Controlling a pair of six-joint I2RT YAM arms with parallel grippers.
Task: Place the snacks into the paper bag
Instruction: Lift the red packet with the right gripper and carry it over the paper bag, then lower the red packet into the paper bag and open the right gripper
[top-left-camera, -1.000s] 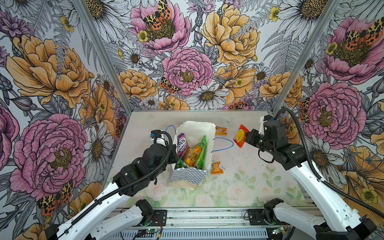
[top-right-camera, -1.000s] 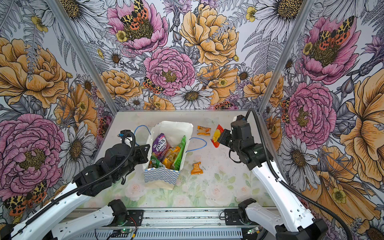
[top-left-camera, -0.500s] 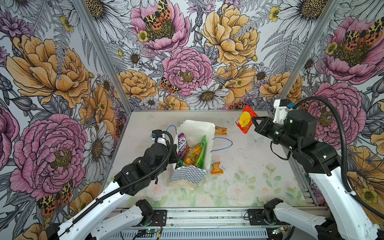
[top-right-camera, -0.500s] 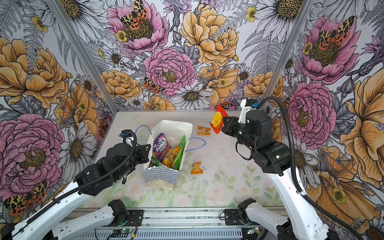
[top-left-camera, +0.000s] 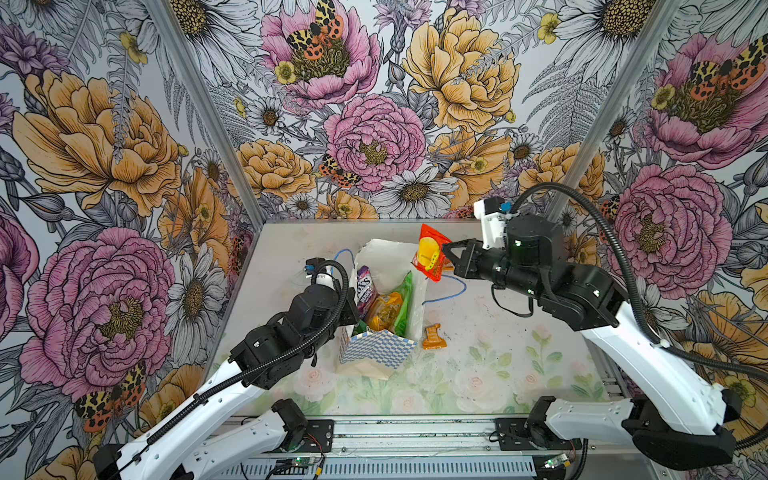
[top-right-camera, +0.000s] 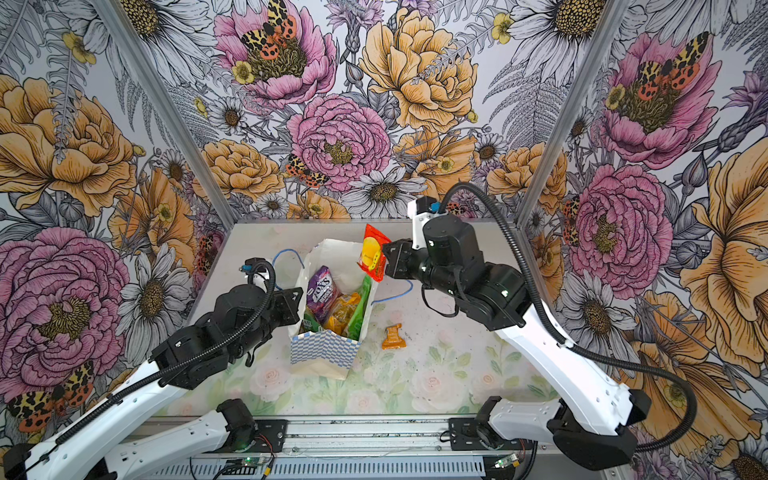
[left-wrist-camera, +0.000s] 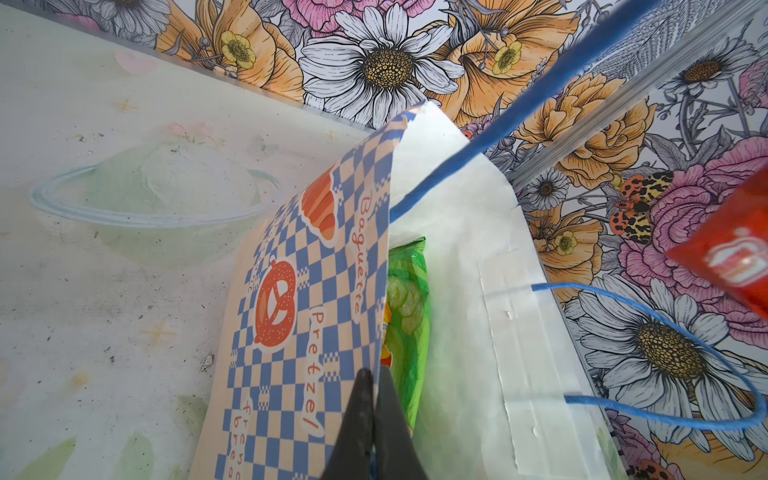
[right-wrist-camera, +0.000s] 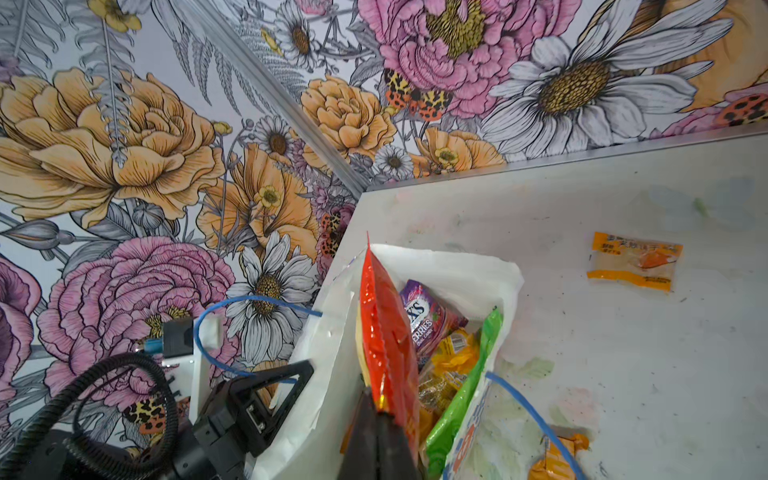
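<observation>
The right gripper (right-wrist-camera: 376, 409) is clamped on a crinkly red-orange plastic packet (top-left-camera: 430, 255) held up at the open mouth of the blue-and-white checkered paper bag (left-wrist-camera: 291, 291) (printed "Baguette", "Pretzel"), whose wall the left gripper (left-wrist-camera: 372, 376) pinches; inside lies a purple "FOX'S BERRIES" packet (top-right-camera: 322, 291).

The red packet (right-wrist-camera: 388, 332) was glossy, crinkled plastic film. The paper bag (left-wrist-camera: 457, 249) looked matt and creased inside, its handles (left-wrist-camera: 582, 402) thin blue cord. The bench (right-wrist-camera: 623, 353) was smooth but scuffed.

Floral wallpaper walls (top-left-camera: 374, 137), joined by metal corner posts (top-left-camera: 217, 137), surround a pale rose-printed tabletop (top-left-camera: 498, 365).
</observation>
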